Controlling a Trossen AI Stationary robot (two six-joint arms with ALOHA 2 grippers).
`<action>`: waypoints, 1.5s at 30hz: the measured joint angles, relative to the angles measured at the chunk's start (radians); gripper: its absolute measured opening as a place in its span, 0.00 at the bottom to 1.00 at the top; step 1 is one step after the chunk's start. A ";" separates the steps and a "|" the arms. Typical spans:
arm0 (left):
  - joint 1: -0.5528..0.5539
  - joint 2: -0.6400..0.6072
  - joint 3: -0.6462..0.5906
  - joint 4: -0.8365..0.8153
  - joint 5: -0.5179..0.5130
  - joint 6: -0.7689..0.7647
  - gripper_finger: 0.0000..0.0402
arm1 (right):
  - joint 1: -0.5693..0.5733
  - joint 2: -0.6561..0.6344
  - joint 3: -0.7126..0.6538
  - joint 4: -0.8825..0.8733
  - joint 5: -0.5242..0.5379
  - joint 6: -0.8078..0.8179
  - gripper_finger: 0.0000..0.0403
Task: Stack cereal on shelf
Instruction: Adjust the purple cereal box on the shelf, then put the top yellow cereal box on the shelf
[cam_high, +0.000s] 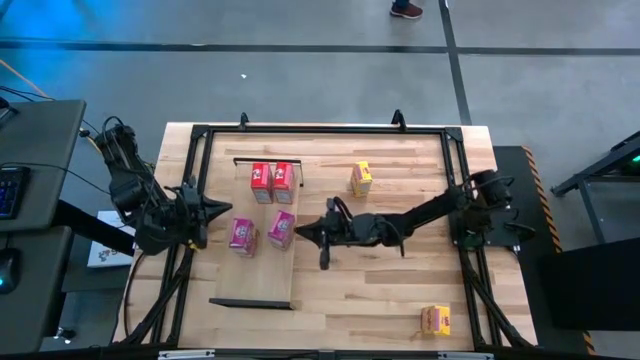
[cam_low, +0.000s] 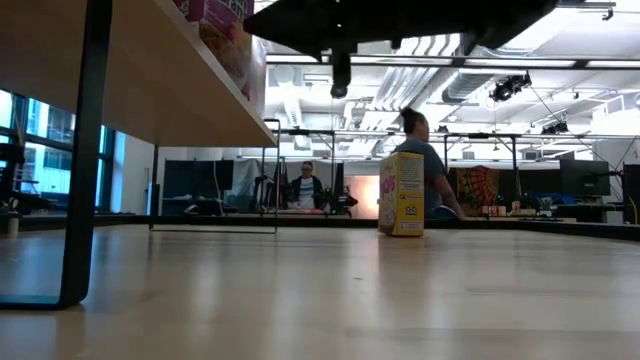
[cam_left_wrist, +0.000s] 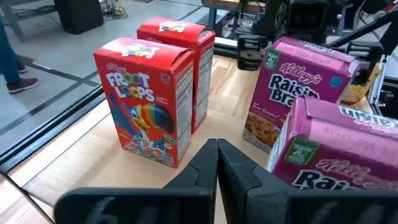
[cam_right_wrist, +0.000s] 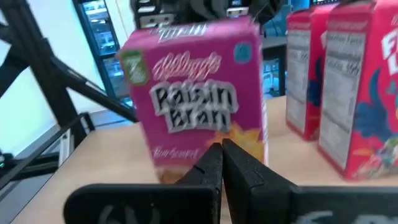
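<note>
**Four boxes on the shelf, two on the table, both grippers closed**

Six cereal boxes were in view from above: two red, two pink and two yellow. On the left stood the left gripper (cam_high: 207, 212), at the left edge of the shelf (cam_high: 262, 280), with its fingers pressed together and nothing between them. Just to its right stood the first pink box (cam_high: 242, 235), near the fingertips but apart from them. In the left wrist view this box (cam_left_wrist: 339, 149) was cut off by the picture's edge.

Further right on the shelf stood the second pink box (cam_high: 281, 228), and behind the pink pair the two red boxes (cam_high: 262, 181) (cam_high: 284, 181), side by side and upright. So four boxes were on the shelf.

The right gripper (cam_high: 301, 233) was just to the right of the second pink box, fingers pressed together and holding nothing. In the right wrist view this box (cam_right_wrist: 199, 93) was directly ahead of the closed fingertips; whether they touched it could not be told.

Two yellow boxes were on the table (cam_high: 400, 300), off the shelf: one (cam_high: 361, 179) upright near the far side, the other (cam_high: 435, 320) near the front right corner, well apart from both grippers.

In the low view only the far yellow box (cam_low: 402, 194) was clear; the shelf and boxes there were cut off at the top.
</note>
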 joint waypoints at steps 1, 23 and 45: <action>0.000 0.003 0.000 0.002 -0.001 -0.004 0.00 | -0.004 0.000 0.011 -0.015 -0.002 0.000 0.00; 0.000 0.082 0.000 0.015 -0.123 -0.034 0.00 | -0.040 0.002 0.025 -0.085 0.025 0.007 0.00; 0.000 0.082 0.000 0.020 -0.144 -0.024 0.00 | -0.044 -0.022 0.049 -0.236 0.038 0.008 0.00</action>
